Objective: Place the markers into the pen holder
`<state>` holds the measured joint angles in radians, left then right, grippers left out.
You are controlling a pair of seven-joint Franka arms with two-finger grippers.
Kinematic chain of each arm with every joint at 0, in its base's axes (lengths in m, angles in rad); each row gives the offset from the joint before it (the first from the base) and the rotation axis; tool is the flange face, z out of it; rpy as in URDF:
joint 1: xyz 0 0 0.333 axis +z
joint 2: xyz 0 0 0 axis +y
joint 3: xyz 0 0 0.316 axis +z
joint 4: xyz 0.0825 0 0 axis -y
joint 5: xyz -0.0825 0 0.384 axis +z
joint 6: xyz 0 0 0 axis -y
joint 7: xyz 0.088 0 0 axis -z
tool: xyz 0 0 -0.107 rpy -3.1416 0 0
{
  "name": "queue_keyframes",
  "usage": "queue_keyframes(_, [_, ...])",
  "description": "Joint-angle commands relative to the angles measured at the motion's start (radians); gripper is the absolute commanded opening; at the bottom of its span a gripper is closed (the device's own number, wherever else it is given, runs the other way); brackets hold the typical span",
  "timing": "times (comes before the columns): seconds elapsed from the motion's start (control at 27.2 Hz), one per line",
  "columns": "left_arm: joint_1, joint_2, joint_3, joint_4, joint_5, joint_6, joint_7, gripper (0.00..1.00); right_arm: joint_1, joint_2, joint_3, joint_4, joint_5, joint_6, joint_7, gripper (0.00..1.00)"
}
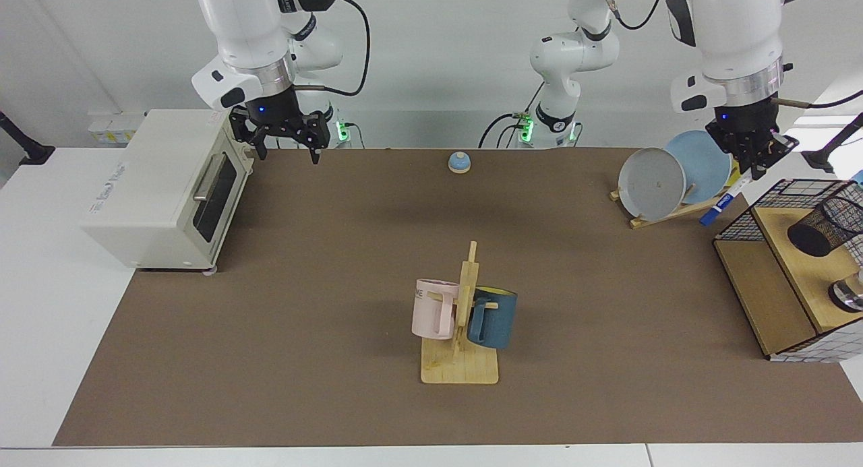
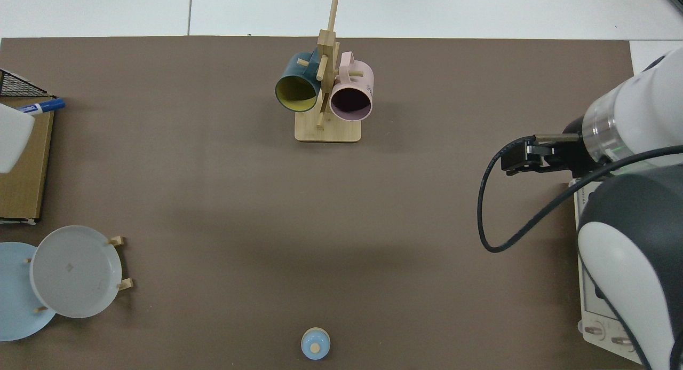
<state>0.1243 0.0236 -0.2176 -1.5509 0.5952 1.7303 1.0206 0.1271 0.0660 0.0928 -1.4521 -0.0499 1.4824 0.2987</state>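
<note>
Currently: left gripper (image 1: 752,169) clamps white blue-capped marker (image 1: 719,206), carrying; next, tip into black wire-mesh pen holder (image 1: 828,227). Right gripper (image 1: 286,151) waits, spread.

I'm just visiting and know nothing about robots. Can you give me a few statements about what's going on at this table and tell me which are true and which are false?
1. The left gripper holds the marker in the air. True.
2. The marker is already inside the pen holder. False: it hangs beside the wire shelf, not in the cup.
3. The right gripper is carrying a mug. False: it is open and empty, near the toaster oven.
4. Two mugs hang on the wooden mug stand. True.
</note>
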Motion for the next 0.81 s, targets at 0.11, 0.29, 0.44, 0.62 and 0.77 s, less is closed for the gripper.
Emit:
queue_keyframes(0.11, [0.024, -0.014, 0.015, 0.011, 0.087, -0.002, 0.085, 0.00, -0.061, -0.084, 0.008, -0.079, -0.011, -0.019, -0.084, 0.99])
queue_keyframes(0.29, [0.024, -0.016, 0.038, 0.029, 0.159, 0.023, 0.167, 0.00, -0.066, -0.098, 0.008, -0.093, -0.010, -0.021, -0.095, 0.99])
queue_keyframes(0.44, [0.023, -0.017, 0.073, 0.026, 0.225, 0.047, 0.176, 0.00, -0.073, -0.124, 0.008, -0.126, -0.005, -0.017, -0.095, 1.00])
queue_keyframes(0.62, [0.040, -0.017, 0.101, 0.023, 0.284, 0.104, 0.208, 0.00, -0.069, -0.132, 0.008, -0.136, 0.004, -0.017, -0.078, 1.00])
queue_keyframes(0.77, [0.078, -0.020, 0.106, 0.020, 0.334, 0.107, 0.266, 0.00, -0.061, -0.133, 0.010, -0.137, 0.005, -0.019, -0.059, 1.00])
